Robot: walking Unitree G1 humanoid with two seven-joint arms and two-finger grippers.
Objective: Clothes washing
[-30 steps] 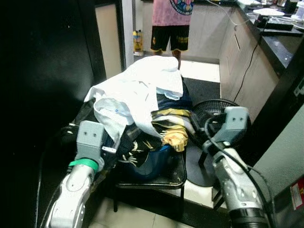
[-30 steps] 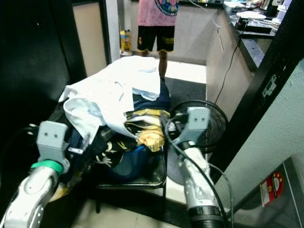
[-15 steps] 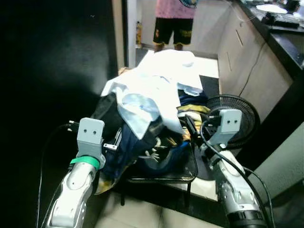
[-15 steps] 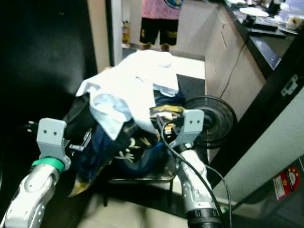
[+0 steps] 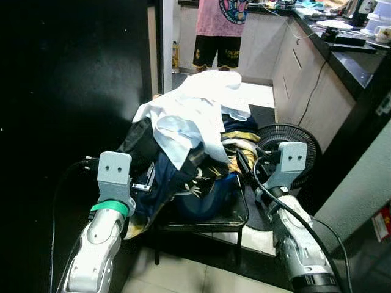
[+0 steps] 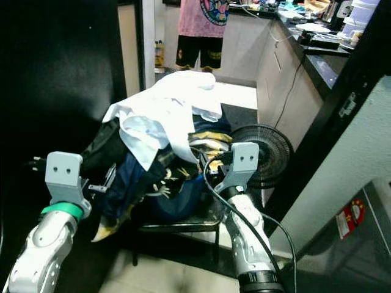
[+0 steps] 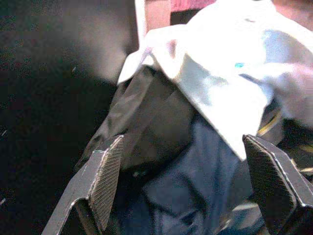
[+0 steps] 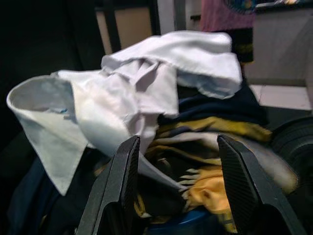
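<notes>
- Dark wall (image 5: pixel 73 79): a black surface to the outer side of the left end effector, running back to a doorway.
- Worktop (image 5: pixel 354 52): a dark kitchen counter beyond and to the outer side of the right end effector, with dishes on it and pale cabinet fronts below.
- Pile of clothes (image 5: pixel 195 140): heaped directly ahead of both end effectors and between them; a white shirt (image 8: pixel 146 83) lies on top, over navy, black and yellow-patterned garments.
- Blue basket (image 5: pixel 208 198): under the pile, partly hidden by hanging cloth, just ahead of the right end effector.
- Black chair (image 5: pixel 235 217): carries the basket and pile; its seat edge lies between the two arms.
- Person (image 5: pixel 220 27): stands well beyond the pile, in a pink top and black shorts.
- Floor fan (image 5: pixel 290 137): a round black grille just beyond the right end effector.
- Left end effector (image 7: pixel 181 181): fingers spread wide, holding nothing, aimed at the dark side of the pile near the black and navy cloth.
- Right end effector (image 8: pixel 178 181): fingers parted, holding nothing, aimed at the white shirt and yellow cloth.
</notes>
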